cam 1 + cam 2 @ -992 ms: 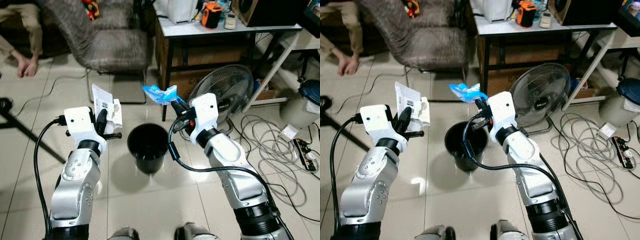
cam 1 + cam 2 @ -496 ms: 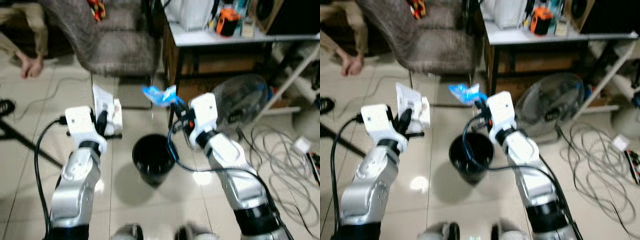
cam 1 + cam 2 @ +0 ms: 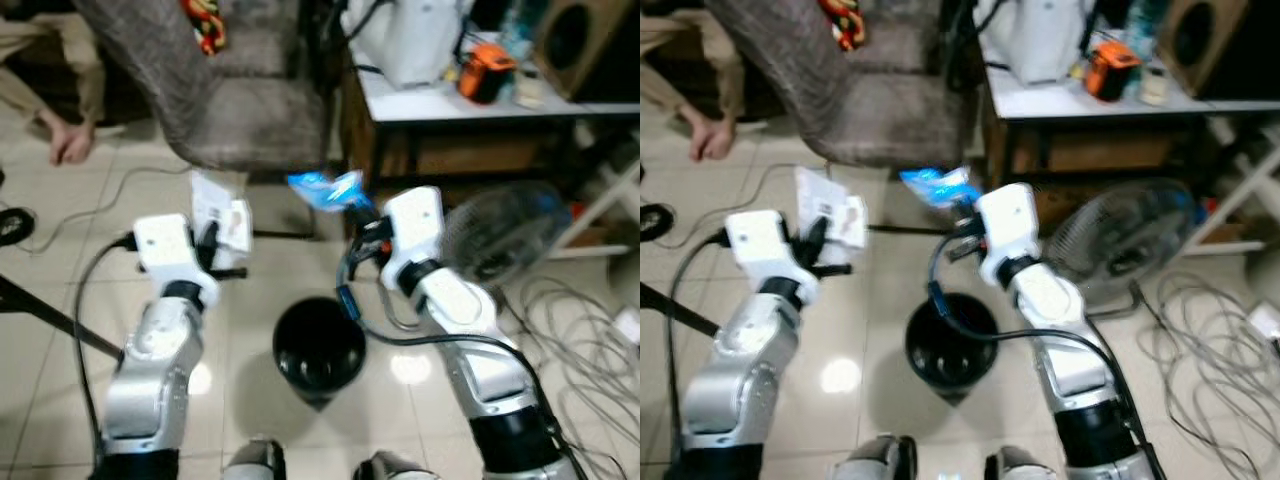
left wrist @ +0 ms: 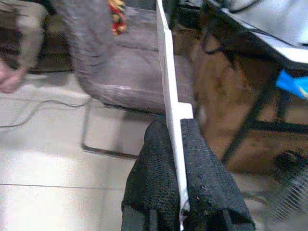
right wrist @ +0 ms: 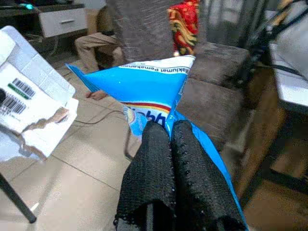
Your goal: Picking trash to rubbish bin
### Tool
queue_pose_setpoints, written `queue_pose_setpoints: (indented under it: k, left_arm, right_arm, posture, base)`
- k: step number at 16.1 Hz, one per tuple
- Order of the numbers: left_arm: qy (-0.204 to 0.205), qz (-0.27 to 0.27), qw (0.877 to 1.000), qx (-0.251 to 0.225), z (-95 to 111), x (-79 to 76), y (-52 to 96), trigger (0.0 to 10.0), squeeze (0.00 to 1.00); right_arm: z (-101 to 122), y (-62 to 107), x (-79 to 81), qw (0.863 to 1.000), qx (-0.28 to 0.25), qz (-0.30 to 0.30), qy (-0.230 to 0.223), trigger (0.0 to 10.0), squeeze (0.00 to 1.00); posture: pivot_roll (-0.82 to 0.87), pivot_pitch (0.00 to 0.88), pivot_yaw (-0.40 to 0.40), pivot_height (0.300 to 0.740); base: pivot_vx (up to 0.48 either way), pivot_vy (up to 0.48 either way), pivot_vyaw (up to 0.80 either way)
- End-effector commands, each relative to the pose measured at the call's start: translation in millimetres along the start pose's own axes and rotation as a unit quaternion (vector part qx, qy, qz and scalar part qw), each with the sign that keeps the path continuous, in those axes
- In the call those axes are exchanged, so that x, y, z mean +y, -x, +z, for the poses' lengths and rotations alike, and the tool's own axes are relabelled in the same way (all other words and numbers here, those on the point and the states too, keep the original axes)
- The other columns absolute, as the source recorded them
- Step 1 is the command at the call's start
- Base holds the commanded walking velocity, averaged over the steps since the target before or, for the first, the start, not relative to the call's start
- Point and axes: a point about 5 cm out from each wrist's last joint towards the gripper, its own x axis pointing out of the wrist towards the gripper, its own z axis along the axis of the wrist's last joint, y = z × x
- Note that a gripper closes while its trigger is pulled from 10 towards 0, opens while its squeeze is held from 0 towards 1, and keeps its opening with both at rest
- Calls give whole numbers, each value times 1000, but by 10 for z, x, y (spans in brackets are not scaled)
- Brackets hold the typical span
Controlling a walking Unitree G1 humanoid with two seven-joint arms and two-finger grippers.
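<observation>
Black plastic forms the round rubbish bin [image 3: 318, 348], which stands on the pale tiled floor [image 3: 60, 300] in the lower middle of the frame, between the two silver arms. The left gripper [image 3: 207, 243], at the left centre, has its fingers pressed together on a torn white carton [image 3: 222, 213] with a barcode; the carton stands upright, to the left of the bin and higher than its rim. The right gripper [image 3: 357, 212], just above the middle of the frame, is clamped on a blue wrapper [image 3: 325, 188], which hangs in the air above and a little behind the bin. In the right wrist view the two black fingers [image 5: 159, 168] are closed tight on the blue wrapper [image 5: 149, 94]. Behind, in the upper part of the frame, stand a grey chair [image 3: 240, 100] and a white table [image 3: 480, 95]; a fan [image 3: 500, 235] is at the right centre.
</observation>
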Motion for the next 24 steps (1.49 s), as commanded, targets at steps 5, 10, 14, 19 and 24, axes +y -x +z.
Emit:
queue_pose_setpoints:
  k: [5,10,14,19,24]
  left_arm:
    - [7,-7,1000,0,-9,-72,13,10000,0]
    - [8,-9,1000,7,-40,-80,19,10000,0]
    - [8,-10,1000,11,-54,-82,10,10000,0]
    - [7,-7,1000,19,-82,-67,13,10000,0]
    - [5,-3,999,42,-184,-49,34,10000,0]
  right_arm:
    - [23,42,-69,1000,-4,-12,4,10000,0]
    - [7,34,-69,1000,2,-12,1,10000,0]
    - [1,38,-69,1000,2,-12,1,10000,0]
    - [-16,35,-62,1000,4,-11,0,10000,0]
    - [-79,40,-10,1000,17,3,-2,10000,0]
  posture:
    - [-66,199,-5,740]
    - [-65,198,-7,740]
    - [-66,196,-6,740]
    - [-66,196,-6,740]
    - [-61,206,4,740]
  base:
    - [175,0,0]
    - [0,0,-521]
    - [0,0,-759]
    - [0,0,-416]
    - [0,0,0]
